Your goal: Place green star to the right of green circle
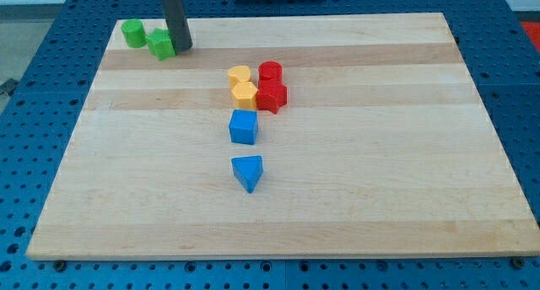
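The green circle [132,32] sits near the board's top left corner. The green star [160,45] lies just to its right and slightly lower, touching or almost touching it. My dark rod comes down from the view's top, and my tip [181,49] rests on the board right against the green star's right side.
A cluster stands near the board's middle top: two yellow blocks [241,83] with a red cylinder [270,71] and a red star [272,96] to their right. Below are a blue cube [243,126] and a blue triangle [248,172]. The wooden board [380,180] lies on a blue pegboard.
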Controlling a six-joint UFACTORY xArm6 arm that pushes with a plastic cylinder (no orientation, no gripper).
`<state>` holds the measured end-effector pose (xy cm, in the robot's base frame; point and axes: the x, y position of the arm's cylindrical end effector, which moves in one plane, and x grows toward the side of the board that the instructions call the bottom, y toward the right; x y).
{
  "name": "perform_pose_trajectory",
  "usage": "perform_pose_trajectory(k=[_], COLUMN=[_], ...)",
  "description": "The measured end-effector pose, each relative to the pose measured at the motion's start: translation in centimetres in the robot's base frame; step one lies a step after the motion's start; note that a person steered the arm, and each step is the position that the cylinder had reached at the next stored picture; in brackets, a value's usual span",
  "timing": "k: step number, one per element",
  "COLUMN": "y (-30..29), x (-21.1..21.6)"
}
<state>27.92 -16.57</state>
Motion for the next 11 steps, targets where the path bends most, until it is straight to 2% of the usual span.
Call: perform_pose_trajectory(k=[1, 3, 5, 6, 7, 9, 11], y=[-0.7, -5.6, -5.9, -5.0, -3.3, -4.0, -4.6], x=[3.3, 2.6, 1.0, 3.6, 4.4, -0.5, -1.4])
